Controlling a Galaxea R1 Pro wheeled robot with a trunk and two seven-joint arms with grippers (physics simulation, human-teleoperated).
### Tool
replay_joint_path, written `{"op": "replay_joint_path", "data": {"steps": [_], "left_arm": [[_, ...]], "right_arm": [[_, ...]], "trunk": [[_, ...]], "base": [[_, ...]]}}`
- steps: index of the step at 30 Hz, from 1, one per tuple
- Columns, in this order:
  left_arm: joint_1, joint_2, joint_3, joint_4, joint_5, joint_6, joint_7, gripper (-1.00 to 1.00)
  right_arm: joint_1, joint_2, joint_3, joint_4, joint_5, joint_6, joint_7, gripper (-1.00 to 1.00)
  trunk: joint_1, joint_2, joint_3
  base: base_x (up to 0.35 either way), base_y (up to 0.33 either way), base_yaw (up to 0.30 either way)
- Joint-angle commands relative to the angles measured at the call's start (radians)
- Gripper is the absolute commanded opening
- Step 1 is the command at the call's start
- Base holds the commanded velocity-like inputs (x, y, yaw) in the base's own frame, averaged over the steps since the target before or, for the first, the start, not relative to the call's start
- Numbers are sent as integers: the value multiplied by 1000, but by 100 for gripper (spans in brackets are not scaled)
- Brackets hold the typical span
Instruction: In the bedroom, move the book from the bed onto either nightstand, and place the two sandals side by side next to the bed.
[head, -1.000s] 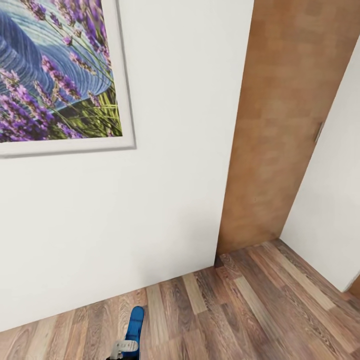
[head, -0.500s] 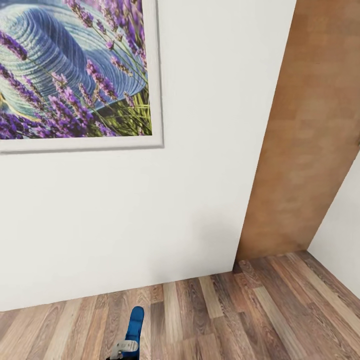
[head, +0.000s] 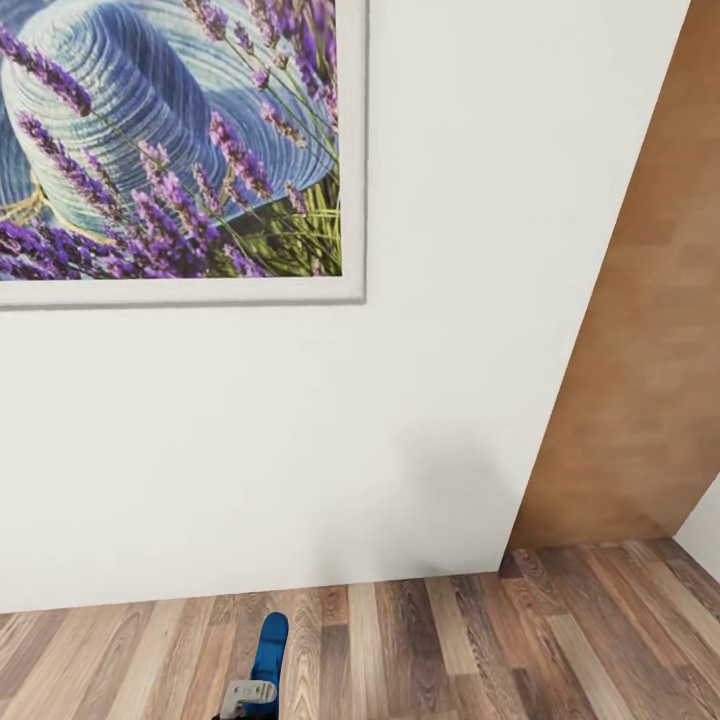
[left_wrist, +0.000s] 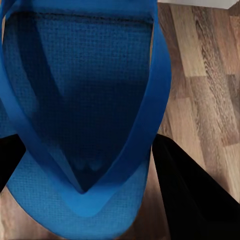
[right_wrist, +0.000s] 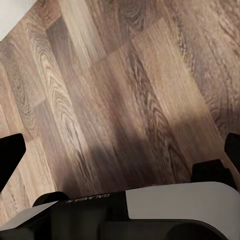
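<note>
Sandal (left_wrist: 82, 115), bright blue, sits clamped in the left end effector (left_wrist: 85, 165): left wrist view has the sole and the V of thin straps right up against the camera, black fingers (left_wrist: 192, 192) on either side of it, one at each edge of the sole. Strap junction lies closest to the fingers, sole runs away from them. Head view catches the same sandal (head: 269, 650) at the bottom edge, its rounded end poking forward past a pale grey end effector part (head: 246, 693). Held above the wood floor (head: 450, 650), not touching it.

Right end effector (right_wrist: 120, 160) is spread apart with nothing between; black fingertips (right_wrist: 10, 155) sit at opposite edges of the right wrist view, grey-white wrist housing (right_wrist: 165, 210) nearest the camera. Beneath and beyond it plank flooring (right_wrist: 125, 90), brown grain, a soft shadow falling on the boards just ahead of the housing. Sliver of white wall (right_wrist: 12, 15) at the far corner.

Ahead of the left end effector the floor runs up to a white wall (head: 300, 450). Higher on that wall hangs a white-framed picture (head: 170, 150) of a blue woven hat and purple lavender. Farther off toward the right end effector's side, a brown wooden door panel (head: 650, 350) stands past the wall's edge.
</note>
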Motion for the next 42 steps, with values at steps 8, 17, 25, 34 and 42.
{"op": "replay_joint_path", "data": {"steps": [8,17,25,34,42], "left_arm": [[-1,0,5,1,4,0,-7,-100],[-1,0,5,1,4,-1,-7,-100],[-1,0,5,1,4,-1,-7,-100],[-1,0,5,1,4,-2,-7,-100],[-1,0,5,1,4,-2,-7,-100]], "right_arm": [[-1,0,-4,1,-9,8,5,100],[-1,0,-4,1,-9,8,5,100],[-1,0,-4,0,-9,8,5,100],[-1,0,-4,1,-9,8,5,100],[-1,0,-4,1,-9,8,5,100]], "trunk": [[0,0,-1],[0,0,-1],[0,0,-1],[0,0,-1],[0,0,-1]], "base": [[184,0,41],[10,0,258],[1,0,292],[0,0,294],[0,0,294]]}}
